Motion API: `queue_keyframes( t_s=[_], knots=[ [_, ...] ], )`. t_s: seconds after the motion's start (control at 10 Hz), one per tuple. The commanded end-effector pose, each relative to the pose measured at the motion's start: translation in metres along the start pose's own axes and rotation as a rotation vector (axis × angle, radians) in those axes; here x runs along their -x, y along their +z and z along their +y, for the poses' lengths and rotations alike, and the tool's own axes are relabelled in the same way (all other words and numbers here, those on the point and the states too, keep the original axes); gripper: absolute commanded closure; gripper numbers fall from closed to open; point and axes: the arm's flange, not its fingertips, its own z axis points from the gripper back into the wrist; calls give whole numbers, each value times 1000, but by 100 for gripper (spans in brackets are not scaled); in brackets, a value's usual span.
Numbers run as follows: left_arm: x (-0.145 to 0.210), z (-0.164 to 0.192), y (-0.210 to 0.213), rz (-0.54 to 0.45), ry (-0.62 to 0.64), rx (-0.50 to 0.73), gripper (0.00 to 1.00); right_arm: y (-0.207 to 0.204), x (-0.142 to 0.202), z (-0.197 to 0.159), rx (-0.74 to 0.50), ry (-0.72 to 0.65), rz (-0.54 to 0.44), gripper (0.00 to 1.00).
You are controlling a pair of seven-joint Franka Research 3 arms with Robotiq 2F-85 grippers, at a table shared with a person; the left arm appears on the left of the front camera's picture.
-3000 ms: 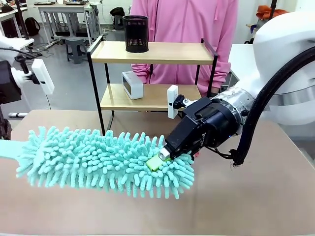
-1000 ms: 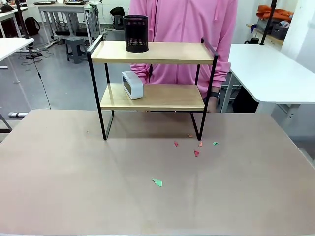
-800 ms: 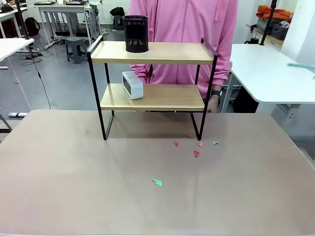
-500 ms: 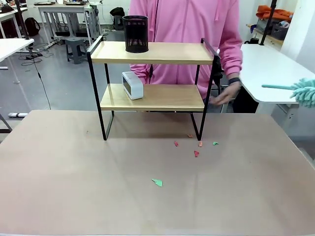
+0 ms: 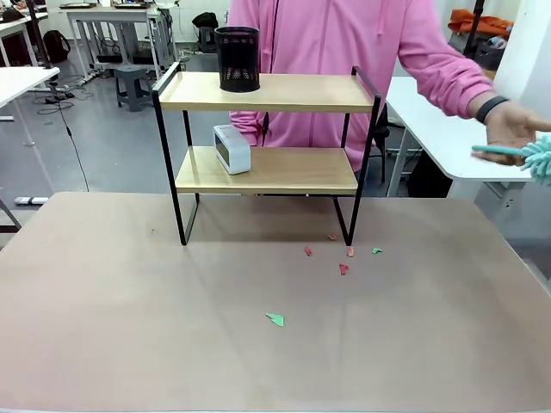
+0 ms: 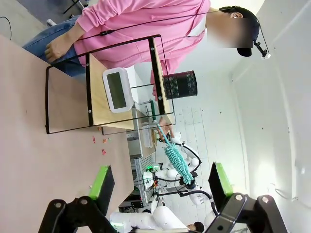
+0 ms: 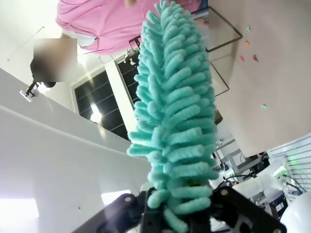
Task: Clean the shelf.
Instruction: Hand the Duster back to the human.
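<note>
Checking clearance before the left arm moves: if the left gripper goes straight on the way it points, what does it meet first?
Probably the shelf: the open left gripper points past bare table toward its frame and lower board. Nothing nearer shows in that line, though depth is unclear.

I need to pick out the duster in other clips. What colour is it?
Turquoise, with a fluffy noodle-like pile; the duster shows best in the right wrist view.

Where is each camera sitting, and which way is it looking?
Front view: on the robot's side of the table, looking across at the shelf and the person, whose hand reaches for the duster's handle.
Left wrist view: on the left arm, rolled sideways, looking past its open left gripper at the shelf.
Right wrist view: on the right arm, looking along the duster in its shut right gripper.
All share the duster.
</note>
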Motion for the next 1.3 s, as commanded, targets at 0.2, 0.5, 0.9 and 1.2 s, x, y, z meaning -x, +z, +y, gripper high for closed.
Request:
queue_keyframes(
  t_s=[0.2, 0.5, 0.9, 1.2],
  knots=[
    [1, -2, 2, 17, -5, -5, 0, 1, 1, 3, -25, 22, 11, 100],
    [1, -2, 2, 17, -5, -5, 0, 1, 1, 3, -25, 22, 11, 100],
    [1, -2, 2, 17, -5, -5, 0, 2, -2, 0, -8, -6, 17, 0],
    [1, -2, 2, 17, -5, -5, 0, 1, 0, -1, -15, 3, 26, 0]
  ],
)
